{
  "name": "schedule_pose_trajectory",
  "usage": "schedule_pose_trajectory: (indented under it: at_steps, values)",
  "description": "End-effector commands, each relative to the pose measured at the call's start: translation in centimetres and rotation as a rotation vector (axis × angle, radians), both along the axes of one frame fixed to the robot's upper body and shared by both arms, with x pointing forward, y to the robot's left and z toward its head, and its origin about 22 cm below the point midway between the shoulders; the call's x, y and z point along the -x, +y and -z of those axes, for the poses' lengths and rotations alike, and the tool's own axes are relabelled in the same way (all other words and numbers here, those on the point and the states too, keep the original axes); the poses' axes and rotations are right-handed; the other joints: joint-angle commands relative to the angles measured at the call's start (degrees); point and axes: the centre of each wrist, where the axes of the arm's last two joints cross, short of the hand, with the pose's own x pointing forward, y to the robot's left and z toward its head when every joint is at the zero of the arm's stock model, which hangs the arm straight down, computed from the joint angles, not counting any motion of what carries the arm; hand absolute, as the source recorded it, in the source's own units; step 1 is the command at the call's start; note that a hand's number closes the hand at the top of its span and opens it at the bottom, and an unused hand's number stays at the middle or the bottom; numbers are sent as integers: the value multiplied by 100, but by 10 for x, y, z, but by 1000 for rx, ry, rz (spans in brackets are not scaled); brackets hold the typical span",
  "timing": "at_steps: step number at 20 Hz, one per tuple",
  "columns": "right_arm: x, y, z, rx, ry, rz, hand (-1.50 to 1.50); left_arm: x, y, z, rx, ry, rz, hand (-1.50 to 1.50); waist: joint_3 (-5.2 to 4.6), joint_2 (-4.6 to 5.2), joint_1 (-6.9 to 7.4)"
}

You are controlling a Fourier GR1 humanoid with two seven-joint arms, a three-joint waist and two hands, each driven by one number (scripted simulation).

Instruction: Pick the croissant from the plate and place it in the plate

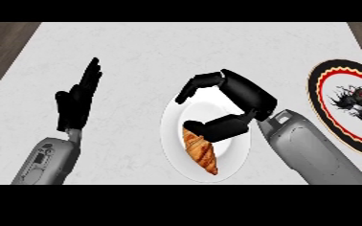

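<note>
A golden-brown croissant (201, 152) lies on a white plate (174, 139) in the lower middle of the counter. My right hand (244, 96) hovers over that plate, fingers arched toward the left and thumb (216, 127) reaching down to the croissant's upper end; nothing is enclosed between them. A second plate (320, 93), black-rimmed with a red and cream pattern, sits at the right edge, partly cut off. My left hand (76, 100) rests open at the left, fingers pointing up, away from both plates.
The counter top (176, 48) is pale grey marble. Dark wood floor shows at the upper left corner (14, 31) and upper right corner. My right forearm (311, 151) crosses the space between the two plates.
</note>
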Motion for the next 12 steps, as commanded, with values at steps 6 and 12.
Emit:
schedule_pose_trajectory:
  at_steps: [6, 12]
  values:
    - [-24, -13, 77, 227, 34, -340, -150, 16, 12, 2, 55, 145, 18, 0, 54, -14, -184]
    - [-53, -9, 43, 437, -109, -424, -150, 14, 38, -10, 54, 129, -16, 0, 45, -50, -330]
